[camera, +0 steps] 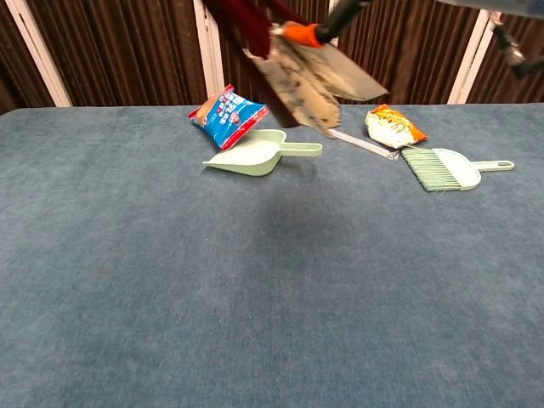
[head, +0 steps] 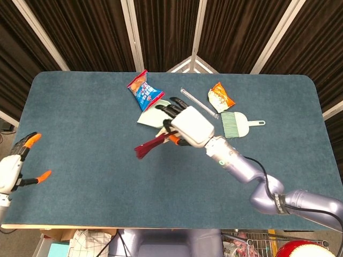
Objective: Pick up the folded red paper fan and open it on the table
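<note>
Head view, my right hand (head: pixel 190 126) raised above the blue table (head: pixel 80 134), fingers (head: pixel 170 110) gripping the red paper fan (head: pixel 150 147) partly spread in the air, my left hand (head: pixel 13 166) at the table's left edge, fingers apart, holding nothing.

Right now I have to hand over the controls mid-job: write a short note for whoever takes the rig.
Right hand: holds the red fan, lifted above the table, near the green dustpan.
Left hand: holds nothing, fingers apart, at the table's left front edge.
Fan: off the table; in the chest view its paper looks partly spread, the rest is cut off at the top.
Done: fan picked up.
Left: open it fully and lay it on the table; the left hand will likely be needed to help spread it.
</note>
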